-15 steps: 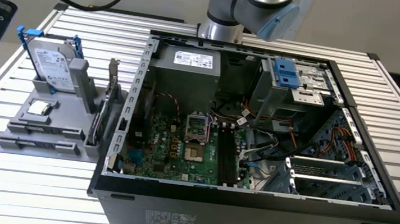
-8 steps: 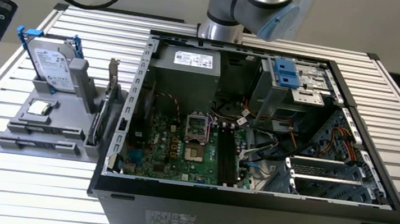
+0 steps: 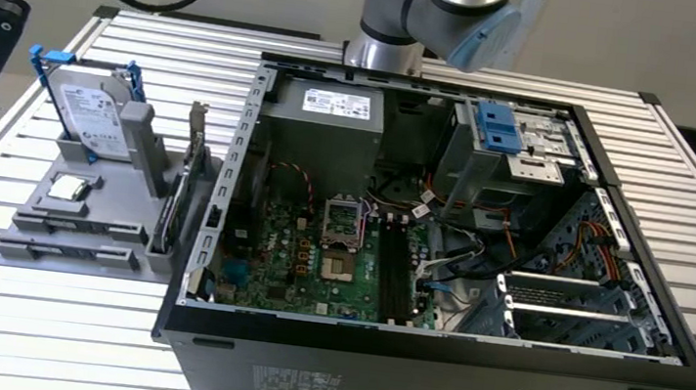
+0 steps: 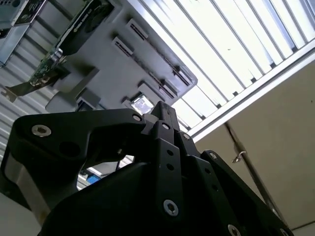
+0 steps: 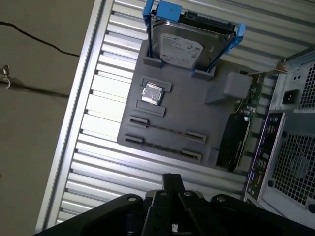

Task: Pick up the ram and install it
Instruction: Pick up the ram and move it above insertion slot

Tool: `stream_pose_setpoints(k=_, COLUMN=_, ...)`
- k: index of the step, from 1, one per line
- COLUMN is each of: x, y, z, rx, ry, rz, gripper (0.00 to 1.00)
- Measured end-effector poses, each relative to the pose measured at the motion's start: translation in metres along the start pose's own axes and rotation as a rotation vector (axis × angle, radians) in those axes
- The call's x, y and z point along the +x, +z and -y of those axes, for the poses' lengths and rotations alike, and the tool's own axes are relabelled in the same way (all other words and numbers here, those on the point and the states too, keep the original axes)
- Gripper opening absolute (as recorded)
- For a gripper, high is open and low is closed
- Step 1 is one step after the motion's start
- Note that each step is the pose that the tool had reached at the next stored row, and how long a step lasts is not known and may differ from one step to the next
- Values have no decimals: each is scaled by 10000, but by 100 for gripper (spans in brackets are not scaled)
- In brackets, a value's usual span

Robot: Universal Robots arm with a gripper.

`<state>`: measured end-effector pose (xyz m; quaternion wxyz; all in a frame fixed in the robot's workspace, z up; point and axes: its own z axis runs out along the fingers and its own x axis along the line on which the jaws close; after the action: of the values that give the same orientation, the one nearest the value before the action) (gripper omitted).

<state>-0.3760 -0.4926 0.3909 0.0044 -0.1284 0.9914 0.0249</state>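
Observation:
The ram (image 5: 162, 129) shows as a thin dark strip standing on edge between pale clips in the grey holder (image 5: 197, 105). A second strip like it (image 5: 157, 146) lies in the row beside it. In the first wrist view my gripper (image 5: 172, 181) hangs above the slatted table just off the holder's edge nearest the ram rows, its fingertips (image 4: 164, 112) closed together with nothing between them. In the exterior view the holder (image 3: 130, 146) sits to the left of the open computer case (image 3: 436, 348), whose long black memory slots (image 3: 394, 271) lie on the green board.
The holder also carries a silver hard drive in blue brackets (image 5: 179, 46), a small square silver chip (image 5: 151, 93) and an upright card (image 5: 235, 137). The arm's base (image 3: 456, 1) is behind the case's far side. The table edge (image 5: 74, 123) and floor lie beyond the holder.

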Motion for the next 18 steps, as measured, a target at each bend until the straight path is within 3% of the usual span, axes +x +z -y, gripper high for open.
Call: stream_pose_setpoints(k=18, x=2, y=0, z=0, rx=-25, ry=-1691, rz=-81, gripper=0)
